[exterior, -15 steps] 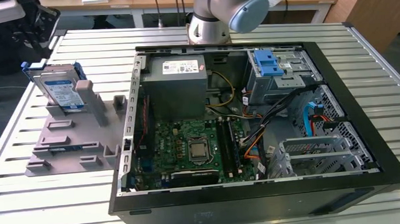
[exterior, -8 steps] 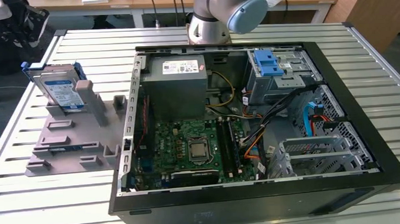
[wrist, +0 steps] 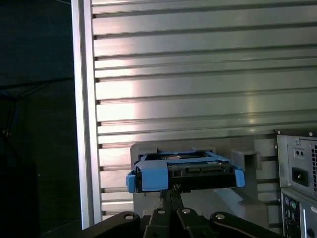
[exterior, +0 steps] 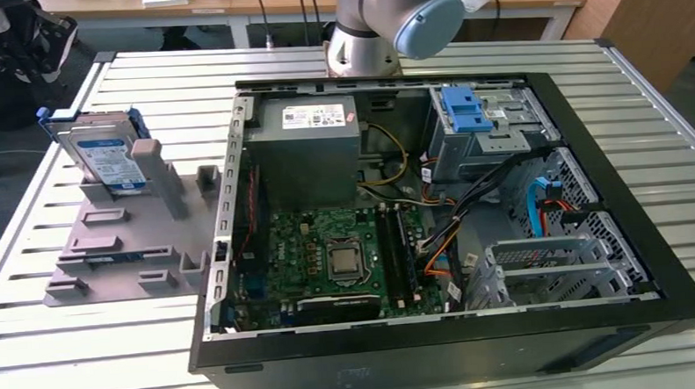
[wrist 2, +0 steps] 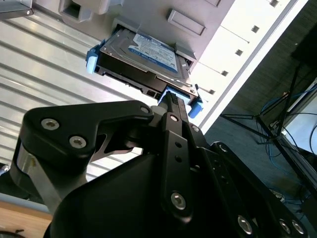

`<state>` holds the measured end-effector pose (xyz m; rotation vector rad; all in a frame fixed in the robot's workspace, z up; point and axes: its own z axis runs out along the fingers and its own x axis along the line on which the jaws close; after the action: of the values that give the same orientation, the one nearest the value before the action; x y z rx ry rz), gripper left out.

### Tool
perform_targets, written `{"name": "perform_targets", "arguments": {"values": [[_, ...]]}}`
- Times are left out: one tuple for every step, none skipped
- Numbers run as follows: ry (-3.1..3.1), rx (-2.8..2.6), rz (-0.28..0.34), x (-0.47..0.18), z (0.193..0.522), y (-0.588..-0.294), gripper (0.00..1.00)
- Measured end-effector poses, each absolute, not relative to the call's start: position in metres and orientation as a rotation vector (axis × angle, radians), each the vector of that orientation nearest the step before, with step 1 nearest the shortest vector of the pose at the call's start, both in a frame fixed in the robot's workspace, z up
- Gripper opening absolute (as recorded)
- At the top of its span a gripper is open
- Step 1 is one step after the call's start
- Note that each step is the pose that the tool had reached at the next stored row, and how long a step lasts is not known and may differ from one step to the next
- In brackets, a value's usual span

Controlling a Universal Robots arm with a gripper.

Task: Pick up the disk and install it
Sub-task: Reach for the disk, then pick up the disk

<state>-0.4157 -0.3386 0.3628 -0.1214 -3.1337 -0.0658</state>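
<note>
Disk (exterior: 106,157): stands on edge in a grey moulded holder (exterior: 127,248) on the slatted metal surface (exterior: 97,364). In the exterior view it is at about ten o'clock of the open computer case (exterior: 449,357). Its white-and-blue label is visible and blue rails run along its edges. It is not installed.

Arm (exterior: 375,26): rises from the surface at twelve o'clock of the case.

Pincer (wrist 2: 168,96): in both wrist views the two fingers meet at their tips, clenched on nothing. The disk shows beyond the tips, in line with them, seated in the holder and not gripped.

Case interior: a cage with blue tabs (exterior: 473,119) sits at one o'clock of the circuit board (exterior: 339,256).
</note>
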Motion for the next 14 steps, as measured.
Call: {"name": "perform_targets", "arguments": {"values": [[-3.134,-0.121,-0.066,-0.4157,0.3628,-0.3386,0.11],[-3.134,-0.121,-0.066,-0.4157,0.3628,-0.3386,0.11],[-3.134,-0.121,-0.066,-0.4157,0.3628,-0.3386,0.11],[-3.134,-0.121,-0.066,-0.4158,0.3628,-0.3386,0.11],[-3.134,-0.121,-0.066,-0.4158,0.3628,-0.3386,0.11],[-3.134,-0.121,-0.066,-0.4158,0.3628,-0.3386,0.11],[-3.134,-0.121,-0.066,-0.4158,0.3628,-0.3386,0.11],[-3.134,-0.121,-0.066,-0.4159,0.3628,-0.3386,0.11],[-3.134,-0.121,-0.066,-0.4159,0.3628,-0.3386,0.11],[-3.134,-0.12,-0.066,-0.4159,0.3628,-0.3386,0.11],[-3.134,-0.117,-0.066,-0.4159,0.3628,-0.3386,0.11],[-3.134,-0.105,-0.066,-0.4159,0.3628,-0.3386,0.11],[-3.134,-0.085,-0.066,-0.4159,0.3627,-0.3386,0.11],[-3.135,-0.057,-0.066,-0.416,0.3626,-0.3386,0.11]]}}
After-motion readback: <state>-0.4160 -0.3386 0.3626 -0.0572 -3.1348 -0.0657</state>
